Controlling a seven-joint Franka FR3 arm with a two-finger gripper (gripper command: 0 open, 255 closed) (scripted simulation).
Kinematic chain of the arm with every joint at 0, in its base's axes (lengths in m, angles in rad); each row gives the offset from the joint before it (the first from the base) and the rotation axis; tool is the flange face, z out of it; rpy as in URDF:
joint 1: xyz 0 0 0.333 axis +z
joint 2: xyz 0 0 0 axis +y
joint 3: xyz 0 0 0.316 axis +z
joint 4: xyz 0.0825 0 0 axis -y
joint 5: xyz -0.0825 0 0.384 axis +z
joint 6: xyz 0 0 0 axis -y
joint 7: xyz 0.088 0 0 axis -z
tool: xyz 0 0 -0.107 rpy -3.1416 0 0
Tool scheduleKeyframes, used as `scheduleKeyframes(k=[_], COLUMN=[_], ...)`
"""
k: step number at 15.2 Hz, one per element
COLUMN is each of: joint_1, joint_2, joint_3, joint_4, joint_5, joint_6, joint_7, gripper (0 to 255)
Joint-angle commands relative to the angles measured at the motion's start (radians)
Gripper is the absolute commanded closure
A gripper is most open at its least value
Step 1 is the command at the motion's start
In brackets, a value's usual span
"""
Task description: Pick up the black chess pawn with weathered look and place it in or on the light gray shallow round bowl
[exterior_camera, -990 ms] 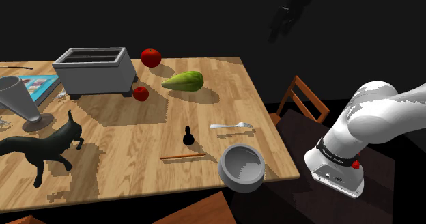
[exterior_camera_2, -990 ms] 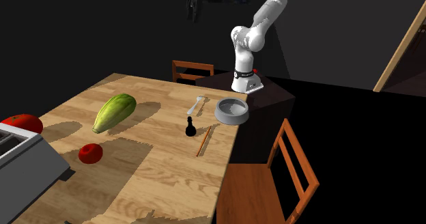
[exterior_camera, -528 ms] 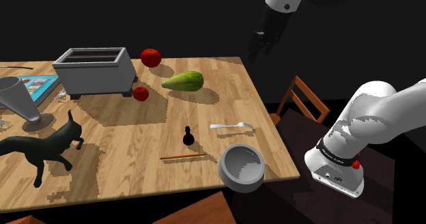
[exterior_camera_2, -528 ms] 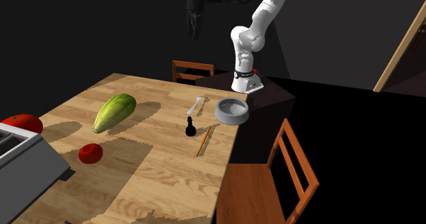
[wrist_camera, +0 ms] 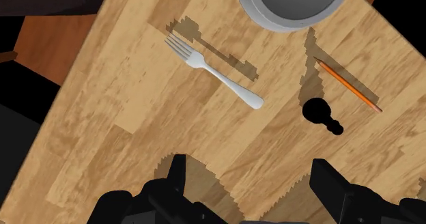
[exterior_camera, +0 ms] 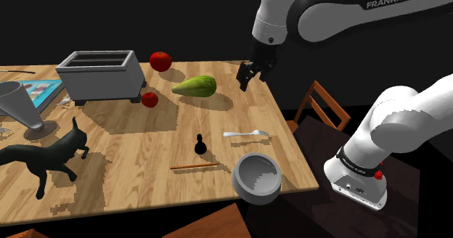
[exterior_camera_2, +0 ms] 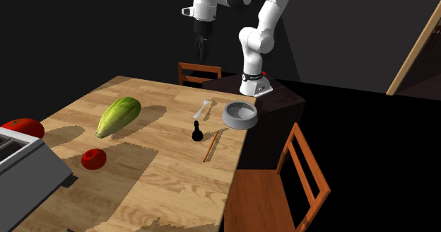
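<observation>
The black chess pawn (exterior_camera: pixel 200 144) (exterior_camera_2: pixel 198 132) stands upright on the wooden table (exterior_camera: pixel 138 146), a short way from the light grey round bowl (exterior_camera: pixel 250 191) (exterior_camera_2: pixel 237 122) at the table's corner by the stand. My gripper (exterior_camera: pixel 245 77) (exterior_camera_2: pixel 201 50) hangs open in the air, well above the table edge beyond the fork. In the wrist view the pawn (wrist_camera: pixel 321 113) and bowl (wrist_camera: pixel 267 18) lie ahead of the open gripper (wrist_camera: pixel 252 188), whose fingers hold nothing.
A fork (exterior_camera: pixel 247 134) and a pencil (exterior_camera: pixel 194 167) flank the pawn. Farther off are a green fruit (exterior_camera: pixel 194 85), two tomatoes (exterior_camera: pixel 160 60) (exterior_camera: pixel 149 99), a grey toaster (exterior_camera: pixel 100 75), a black dog figurine (exterior_camera: pixel 43 157) and a glass (exterior_camera: pixel 18 106). Wooden chairs (exterior_camera: pixel 319 106) (exterior_camera_2: pixel 283 188) stand beside the table.
The arm has swung down and toward the shoulder view's left. The gripper has dropped from high up but is still well above the table's edge. Nothing on the table has moved.
</observation>
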Motion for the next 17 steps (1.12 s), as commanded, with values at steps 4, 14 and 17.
scheduleKeyframes(k=[4,14,17], joint_1=[-0.018,-0.053,-0.018], joint_2=[0.170,0.593,0.737], joint_3=[0.111,0.280,0.277], joint_4=[0.037,0.210,0.293], joint_5=[-0.021,-0.280,-0.397], joint_6=[0.120,0.280,0.293], joint_7=[0.144,0.530,0.658], gripper=[0,0,0])
